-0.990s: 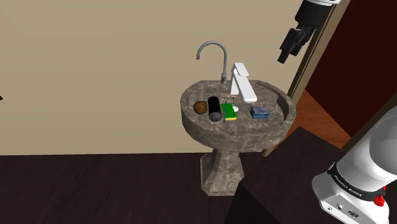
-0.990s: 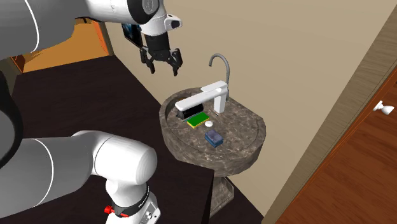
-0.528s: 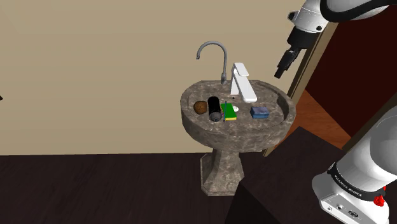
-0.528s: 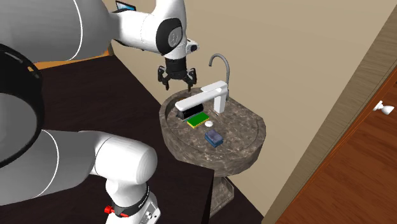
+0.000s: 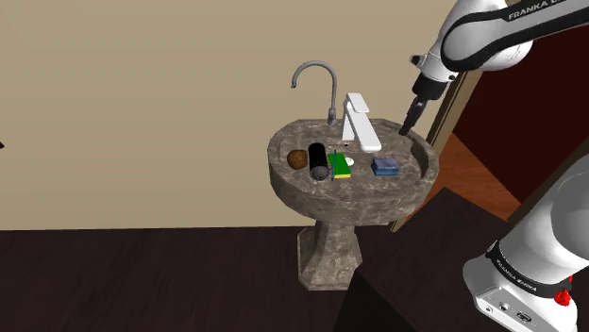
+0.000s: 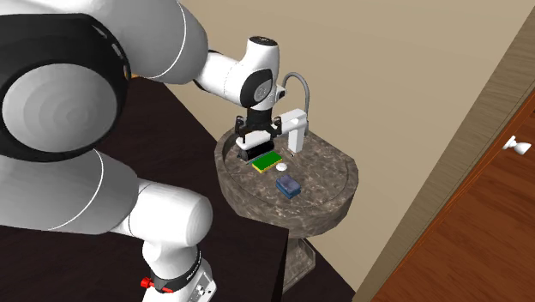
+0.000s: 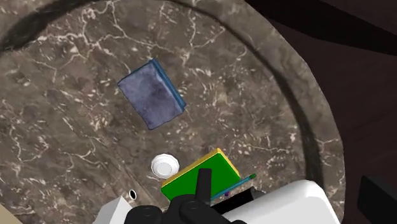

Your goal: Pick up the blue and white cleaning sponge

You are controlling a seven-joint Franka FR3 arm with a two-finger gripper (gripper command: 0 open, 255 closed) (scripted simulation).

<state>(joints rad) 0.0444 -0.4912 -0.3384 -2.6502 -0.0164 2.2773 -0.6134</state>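
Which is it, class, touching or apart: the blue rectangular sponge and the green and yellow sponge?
Apart. The wrist view shows bare dark marbled basin between the blue rectangular sponge and the green and yellow sponge.

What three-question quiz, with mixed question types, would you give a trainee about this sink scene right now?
1. True or false: the gripper is clasping the blue sponge.
2. What lies between the blue sponge and the green and yellow sponge? A) a small white round disc B) a toothbrush C) a soap bar
3. Inside the sink, which thing lies farthest toward the shoulder view's left?
Key: 1 false: its fingers stand open above the sink, apart from the sponge. 2 A. 3 the brown round thing.
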